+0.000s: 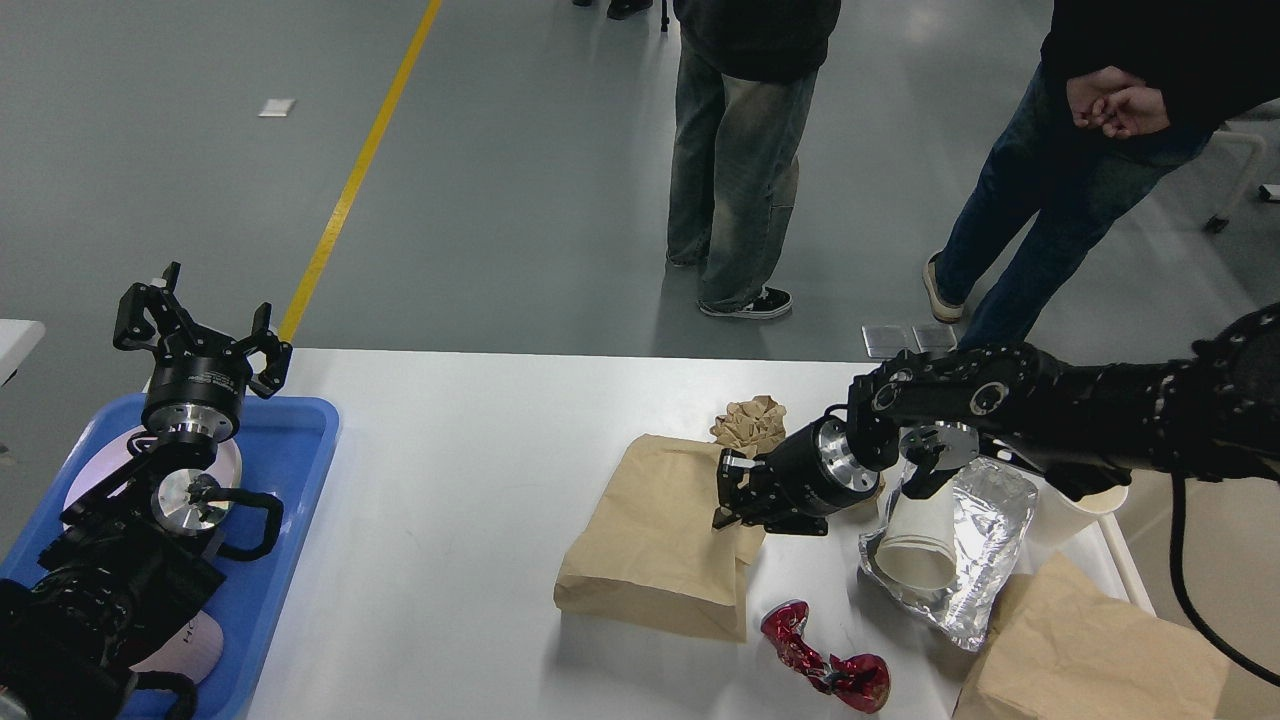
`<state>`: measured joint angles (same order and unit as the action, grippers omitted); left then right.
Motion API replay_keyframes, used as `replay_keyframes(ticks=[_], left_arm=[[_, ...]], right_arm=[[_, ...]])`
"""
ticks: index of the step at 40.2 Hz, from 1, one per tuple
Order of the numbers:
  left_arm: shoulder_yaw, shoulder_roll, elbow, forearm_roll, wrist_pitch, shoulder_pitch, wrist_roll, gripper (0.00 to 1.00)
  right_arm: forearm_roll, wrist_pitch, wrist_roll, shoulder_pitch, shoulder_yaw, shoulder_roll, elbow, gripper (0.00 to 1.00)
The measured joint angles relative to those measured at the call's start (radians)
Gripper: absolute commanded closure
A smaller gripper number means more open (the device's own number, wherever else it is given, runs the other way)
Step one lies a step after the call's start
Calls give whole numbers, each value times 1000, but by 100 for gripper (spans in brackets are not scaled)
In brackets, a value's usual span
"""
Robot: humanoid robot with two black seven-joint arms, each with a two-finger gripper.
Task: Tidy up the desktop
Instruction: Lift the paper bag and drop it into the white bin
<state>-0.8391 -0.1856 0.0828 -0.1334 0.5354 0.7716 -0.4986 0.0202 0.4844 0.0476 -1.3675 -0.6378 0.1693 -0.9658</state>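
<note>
The white desktop (450,480) holds litter on its right half. A flat brown paper bag (645,540) lies near the middle-right. My right gripper (730,497) is shut on the bag's right edge, which is creased and lifted a little off the table. A crumpled brown paper ball (748,422) sits just behind the gripper. A red foil wrapper (825,662) lies in front of the bag. My left gripper (200,325) is open and empty, held up above the blue tray (295,440) at the left.
A white paper cup (920,545) lies on a silver foil bag (990,530) under my right arm. Another cup (1085,505) and a second brown bag (1090,660) are at the right edge. White plates (95,480) lie in the tray. Two people (740,150) stand beyond the table.
</note>
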Motion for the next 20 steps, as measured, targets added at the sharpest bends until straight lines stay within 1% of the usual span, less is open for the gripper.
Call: replay_keyframes(ticks=[6, 10, 11, 13, 15, 17, 18, 20], left_arm=[[0, 0, 0, 0, 0, 0, 0, 4], [0, 0, 0, 0, 0, 0, 0, 4], [0, 0, 0, 0, 0, 0, 0, 4], [0, 0, 0, 0, 0, 0, 0, 4], [0, 0, 0, 0, 0, 0, 0, 4], [0, 0, 0, 0, 0, 0, 0, 4], [0, 0, 0, 0, 0, 0, 0, 4], [0, 0, 0, 0, 0, 0, 0, 4]], right_arm=[[3, 4, -1, -59, 15, 87, -74, 100], [3, 9, -2, -118, 32, 179, -141, 100], [3, 12, -2, -148, 36, 222, -166, 100], [3, 17, -2, -172, 38, 257, -182, 100], [3, 39, -2, -219, 39, 327, -203, 100], [3, 59, -2, -252, 40, 372, -209, 100], [3, 83, -2, -286, 43, 415, -213, 100], [3, 105, -2, -322, 48, 459, -212, 100]])
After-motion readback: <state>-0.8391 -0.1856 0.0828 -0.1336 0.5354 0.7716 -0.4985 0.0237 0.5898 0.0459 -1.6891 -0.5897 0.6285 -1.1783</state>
